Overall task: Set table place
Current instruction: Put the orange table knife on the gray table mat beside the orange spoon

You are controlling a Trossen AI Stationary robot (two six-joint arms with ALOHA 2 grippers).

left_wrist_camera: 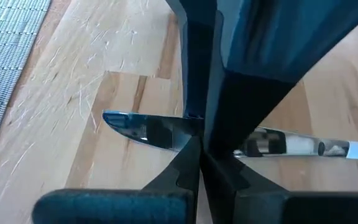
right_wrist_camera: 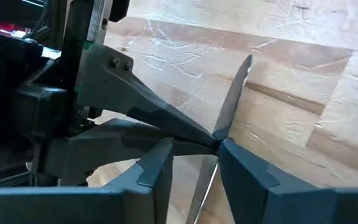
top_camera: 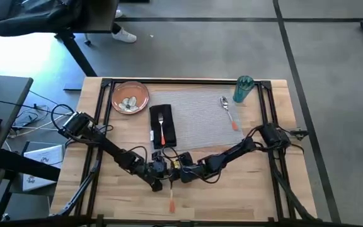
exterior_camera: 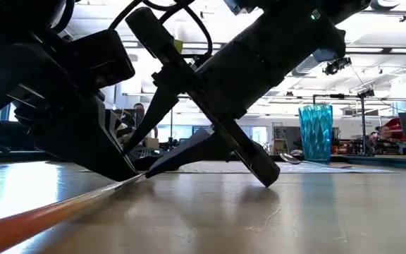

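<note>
A knife with an orange handle (top_camera: 171,203) lies on the bare table (top_camera: 244,183) near its front edge, blade (left_wrist_camera: 145,130) pointing toward the grey placemat (top_camera: 200,116). Both grippers meet over the blade. My left gripper (left_wrist_camera: 201,149) is shut, its tips at the blade. My right gripper (right_wrist_camera: 194,158) is open, one finger on each side of the blade (right_wrist_camera: 232,99). A black napkin (top_camera: 155,132) with a fork (top_camera: 162,126) covers the placemat's left edge. A spoon (top_camera: 229,112) lies on the placemat and a teal cup (top_camera: 243,89) stands at its far right. My left gripper meets the knife's blade about halfway along (left_wrist_camera: 179,134) with its shut fingertips (right_wrist_camera: 210,138), coming down at a slant from the table's left. The tips sit against the blade rather than around it. The knife's handle end (exterior_camera: 27,219) rests on the table. My right gripper straddles the blade (right_wrist_camera: 207,171); I cannot tell whether its fingers touch it.
An orange-brown plate (top_camera: 130,98) with small pale items in it sits at the far left, beside the placemat. Black rails (top_camera: 270,113) frame the tabletop. Bare wood lies along the front edge, left and right of the knife.
</note>
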